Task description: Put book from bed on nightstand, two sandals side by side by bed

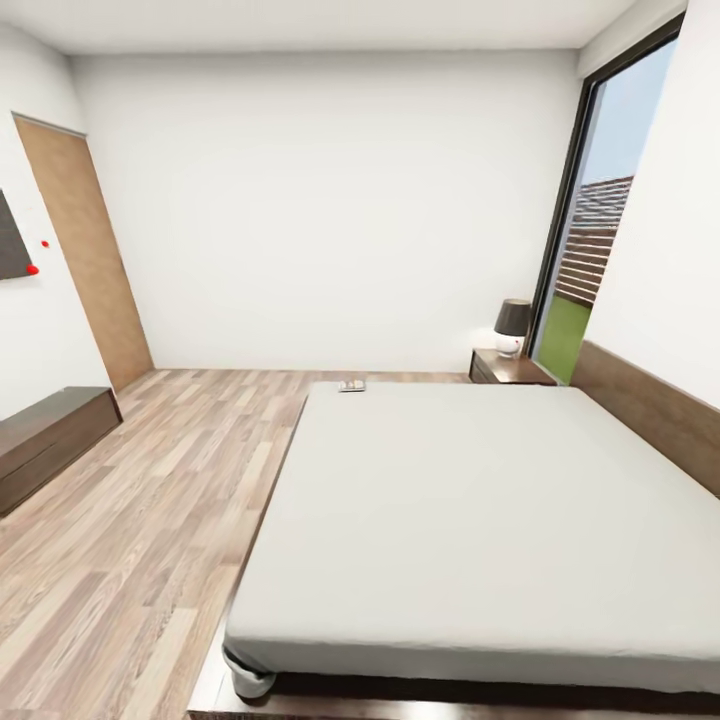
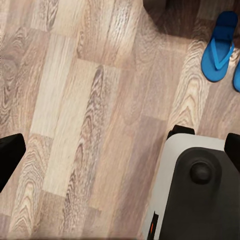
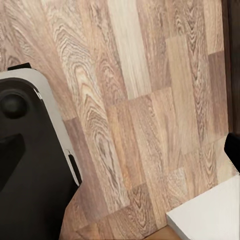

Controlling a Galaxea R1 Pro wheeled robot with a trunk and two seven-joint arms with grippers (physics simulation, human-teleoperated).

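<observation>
low dark cabinet (image 1: 45, 440) by the left wall, bare plank floor (image 1: 170, 480), then the book (image 1: 351, 385) on the bed (image 1: 480, 520) at its far corner: thin, light, best pinched at an edge. nightstand (image 1: 505, 370) with lamp (image 1: 512, 326) beyond. sandal (image 2: 218, 46) on floor. jaws: cannot tell.

Base (image 2: 200, 190) — white shell, black domed top, small red mark.

I'm in a home bedroom: a big bed (image 1: 480, 520), a nightstand (image 1: 508, 368) with a lamp (image 1: 512, 326), plank floor (image 1: 140, 520).
</observation>
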